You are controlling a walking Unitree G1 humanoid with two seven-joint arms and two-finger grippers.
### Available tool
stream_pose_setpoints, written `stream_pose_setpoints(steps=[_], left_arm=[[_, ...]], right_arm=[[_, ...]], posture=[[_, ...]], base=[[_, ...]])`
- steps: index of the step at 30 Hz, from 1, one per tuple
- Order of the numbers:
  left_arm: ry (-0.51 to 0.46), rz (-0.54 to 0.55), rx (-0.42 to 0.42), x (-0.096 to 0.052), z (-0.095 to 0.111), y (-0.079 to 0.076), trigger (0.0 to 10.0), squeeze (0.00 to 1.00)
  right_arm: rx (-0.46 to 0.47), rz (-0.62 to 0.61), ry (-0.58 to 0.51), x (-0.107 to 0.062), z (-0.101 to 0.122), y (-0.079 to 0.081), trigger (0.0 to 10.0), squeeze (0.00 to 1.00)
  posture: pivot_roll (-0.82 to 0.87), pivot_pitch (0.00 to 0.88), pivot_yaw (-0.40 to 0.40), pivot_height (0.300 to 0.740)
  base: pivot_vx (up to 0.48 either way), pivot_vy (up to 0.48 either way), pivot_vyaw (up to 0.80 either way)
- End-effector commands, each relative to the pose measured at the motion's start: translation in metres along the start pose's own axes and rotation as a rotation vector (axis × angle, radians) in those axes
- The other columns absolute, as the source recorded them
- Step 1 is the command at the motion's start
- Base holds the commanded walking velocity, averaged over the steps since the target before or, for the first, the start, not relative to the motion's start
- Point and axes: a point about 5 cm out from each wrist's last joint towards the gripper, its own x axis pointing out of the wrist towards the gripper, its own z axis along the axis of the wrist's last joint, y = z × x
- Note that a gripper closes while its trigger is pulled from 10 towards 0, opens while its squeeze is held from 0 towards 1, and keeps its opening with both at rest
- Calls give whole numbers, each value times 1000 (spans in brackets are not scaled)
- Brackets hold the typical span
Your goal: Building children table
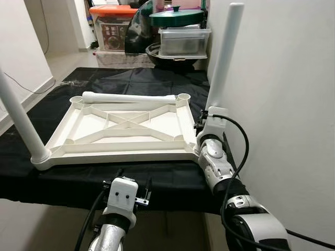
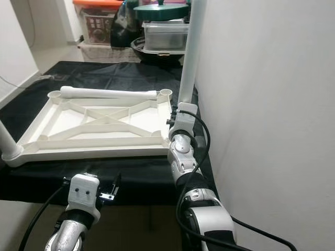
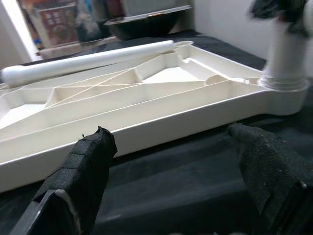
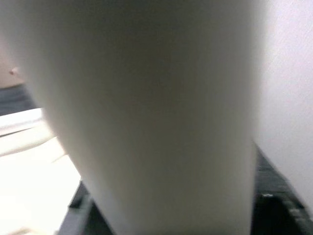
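Left eye view: right end effector [image 1: 205, 121] against upright leg [image 1: 224, 57].

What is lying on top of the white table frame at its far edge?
A loose white leg lies on its side across the far edge of the upturned table frame, between the two far corner sockets. Whether it touches the ribs beneath is hidden by the leg itself.
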Motion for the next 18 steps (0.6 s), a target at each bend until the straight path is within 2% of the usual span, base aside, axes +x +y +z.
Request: stream_pose_setpoints(steps=[1,2,3,4,5,7,8,9,10,13,14,15,16,17,18], left_arm=[[12,-4,1,-1,-3,0,10000,0],[12,-4,1,-1,-3,0,10000,0],[12,-3,0,-1,-4,0,10000,0],[13,-4,0,-1,-4,0,10000,0],[13,-4,0,-1,-4,0,10000,0],[14,-5,0,-1,-4,0,10000,0],[14,-5,0,-1,-4,0,10000,0],[14,-5,1,-1,-4,0,10000,0],[14,-6,1,-1,-4,0,10000,0],[13,-7,1,0,-4,0,10000,0],[14,-7,1,0,-4,0,10000,0],[14,-7,1,0,-4,0,10000,0],[14,-7,1,0,-4,0,10000,0],[14,-7,1,0,-4,0,10000,0],[14,-8,1,0,-4,0,10000,0]], right_arm=[[31,116,6,-2,-3,12,10000,1000],[31,116,6,-2,-3,12,10000,1000],[82,225,9,-1,2,20,10000,0],[88,357,-5,-1,7,24,10000,0],[88,357,-5,-1,7,24,10000,0],[64,553,-9,-1,13,25,10000,0],[64,553,-9,-1,13,25,10000,0],[63,657,11,-2,14,25,10000,0],[19,757,37,-4,15,23,10000,0],[-11,819,57,-4,15,22,10000,0],[-15,965,126,-9,13,24,10000,0],[-15,965,126,-9,13,24,10000,0],[-51,1086,164,-13,11,24,10000,0],[-51,1086,164,-13,11,24,10000,0],[-88,1243,217,-21,7,26,10000,0]], posture=[[88,0,-13,740],[88,0,-13,740],[84,0,-15,740],[84,0,-15,740],[84,0,-15,740],[81,0,-12,740],[81,0,-12,740],[81,0,-12,740],[83,0,-13,740],[83,0,-13,740],[83,0,-13,740],[83,0,-13,740],[83,0,-13,740],[83,0,-13,740],[91,0,-15,740]], base=[[0,0,0],[0,0,0],[0,0,0],[0,0,0],[0,0,0],[0,0,0],[0,0,0],[0,0,0],[0,0,0],[0,0,0],[0,0,0],[0,0,0],[0,0,0],[0,0,0],[0,0,0]])
